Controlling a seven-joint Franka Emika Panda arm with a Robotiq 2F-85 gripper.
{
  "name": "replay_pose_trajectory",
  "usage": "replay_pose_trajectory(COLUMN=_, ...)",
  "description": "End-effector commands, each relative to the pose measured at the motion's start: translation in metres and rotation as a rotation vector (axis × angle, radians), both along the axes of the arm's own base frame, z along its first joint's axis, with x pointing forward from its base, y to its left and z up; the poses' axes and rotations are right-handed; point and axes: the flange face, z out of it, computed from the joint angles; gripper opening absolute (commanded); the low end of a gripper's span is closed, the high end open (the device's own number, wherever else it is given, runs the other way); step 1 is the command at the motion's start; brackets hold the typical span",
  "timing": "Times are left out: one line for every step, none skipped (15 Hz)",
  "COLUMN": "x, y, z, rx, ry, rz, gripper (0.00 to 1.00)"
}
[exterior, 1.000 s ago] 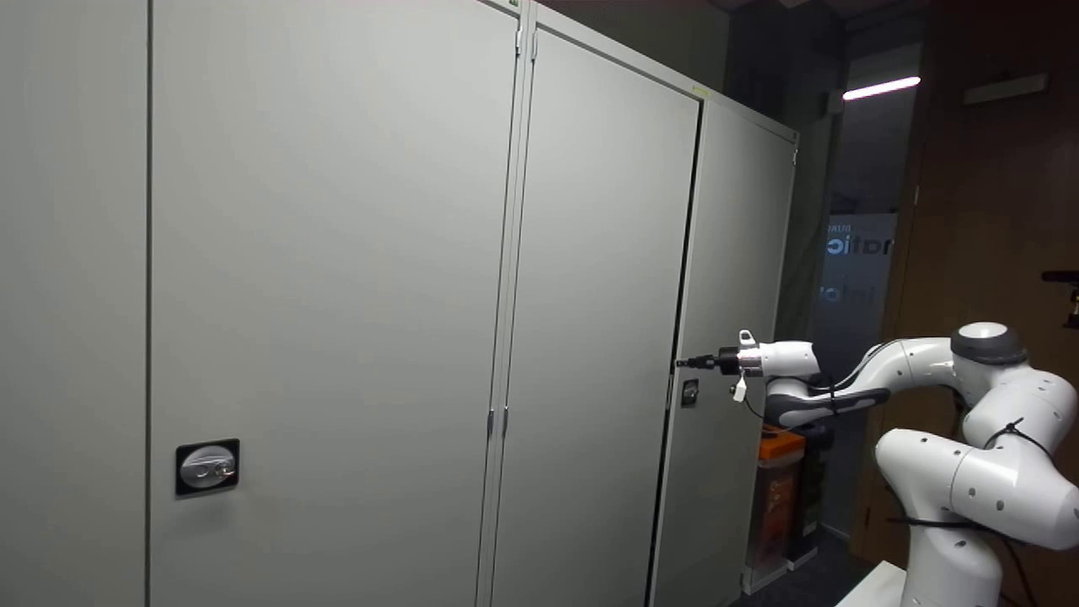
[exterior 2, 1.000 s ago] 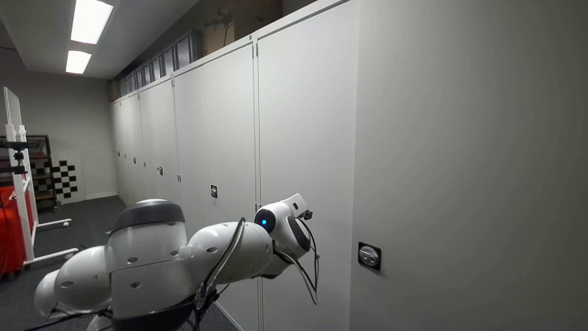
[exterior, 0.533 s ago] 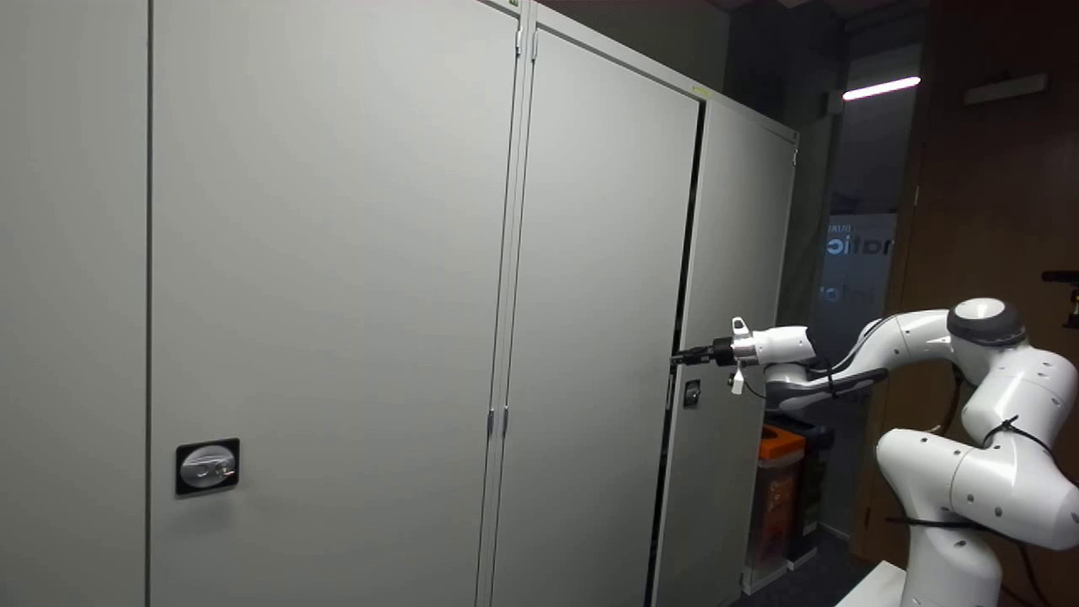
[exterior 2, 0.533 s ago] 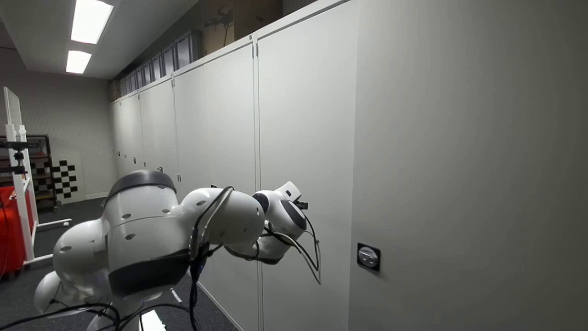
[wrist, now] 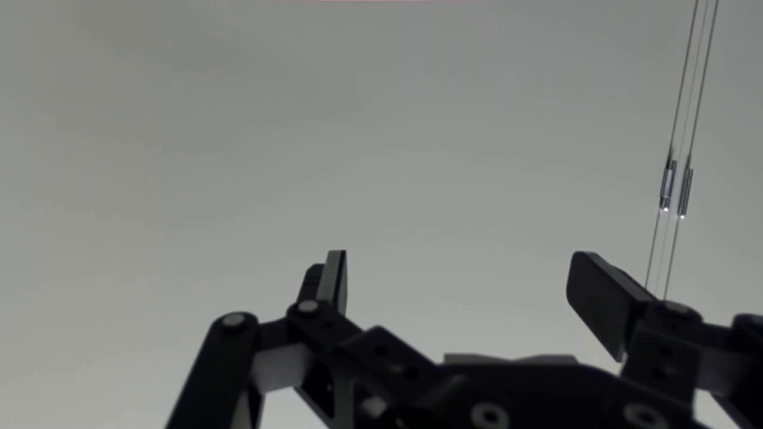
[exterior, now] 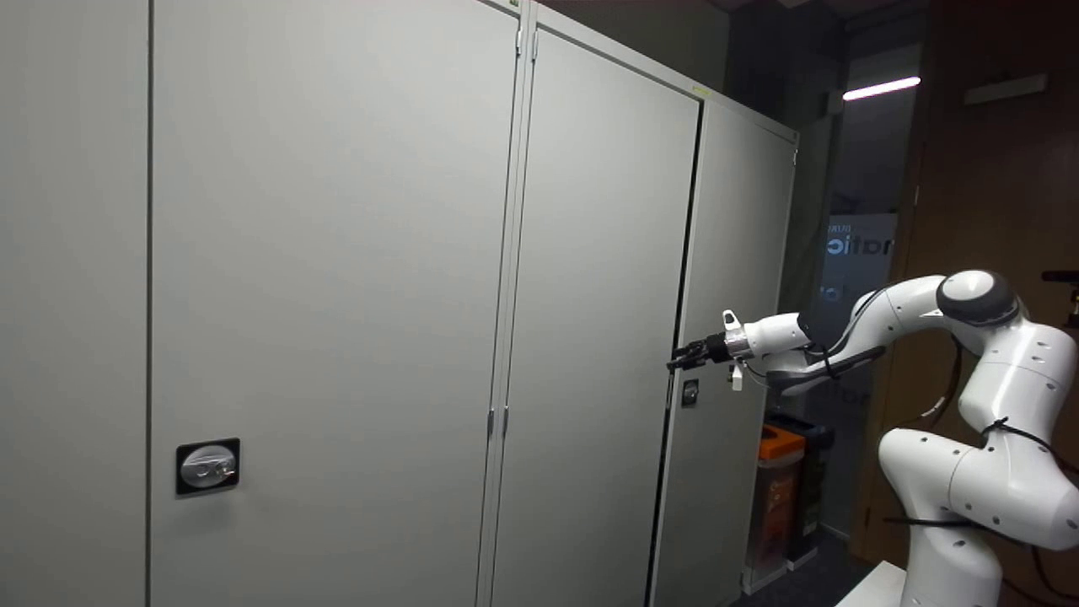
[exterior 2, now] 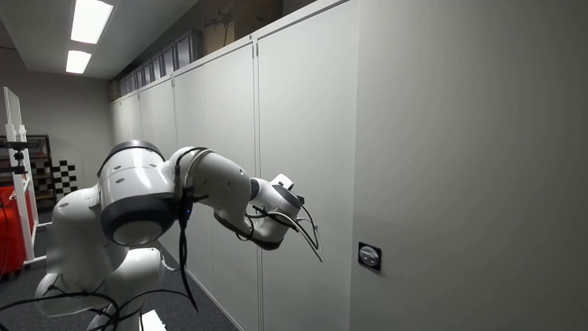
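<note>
I have the gripper (wrist: 459,281) released and spread wide, with the grey cabinet door (wrist: 465,143) dead ahead, twelve o'clock in my wrist view. A pair of hinges (wrist: 668,185) shows at two o'clock. In an exterior view the gripper points toward eight o'clock, its end lined up with the dark gap (exterior: 690,202) beside that door; whether it touches, I can't tell. The lock (exterior: 690,393) sits near its end at five o'clock, an orange-topped bin (exterior: 777,497) farther off at four.
</note>
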Motion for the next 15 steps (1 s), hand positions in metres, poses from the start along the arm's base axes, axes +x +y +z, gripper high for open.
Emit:
replay_pose_trajectory(x=-0.003, y=0.010, z=0.010, rx=-0.122, ry=0.034, rz=-0.006, gripper=1.00)
replay_pose_trajectory(x=-0.004, y=0.011, z=0.010, rx=-0.146, ry=0.042, rz=0.001, gripper=1.00)
replay_pose_trajectory(x=-0.004, y=0.014, z=0.011, rx=-0.169, ry=0.050, rz=0.004, gripper=1.00)
replay_pose_trajectory(x=-0.004, y=0.019, z=0.006, rx=-0.193, ry=0.047, rz=0.005, gripper=1.00)
replay_pose_trajectory(x=-0.004, y=0.022, z=0.003, rx=-0.216, ry=0.054, rz=0.002, gripper=1.00)
replay_pose_trajectory(x=-0.003, y=0.027, z=0.001, rx=-0.237, ry=0.063, rz=0.001, gripper=1.00)
replay_pose_trajectory(x=-0.003, y=0.030, z=0.001, rx=-0.253, ry=0.070, rz=0.003, gripper=1.00)
replay_pose_trajectory(x=-0.002, y=0.034, z=0.000, rx=-0.274, ry=0.078, rz=0.003, gripper=1.00)
replay_pose_trajectory(x=-0.001, y=0.036, z=-0.002, rx=-0.294, ry=0.084, rz=0.000, gripper=1.00)
replay_pose_trajectory(x=0.000, y=0.038, z=-0.005, rx=-0.315, ry=0.096, rz=-0.005, gripper=1.00)
replay_pose_trajectory(x=0.001, y=0.039, z=-0.006, rx=-0.339, ry=0.102, rz=-0.011, gripper=1.00)
replay_pose_trajectory(x=0.003, y=0.040, z=-0.007, rx=-0.358, ry=0.109, rz=-0.019, gripper=1.00)
replay_pose_trajectory(x=0.004, y=0.039, z=-0.009, rx=-0.377, ry=0.118, rz=-0.030, gripper=1.00)
replay_pose_trajectory(x=0.006, y=0.039, z=-0.009, rx=-0.400, ry=0.123, rz=-0.042, gripper=1.00)
replay_pose_trajectory(x=0.007, y=0.038, z=-0.011, rx=-0.418, ry=0.132, rz=-0.054, gripper=1.00)
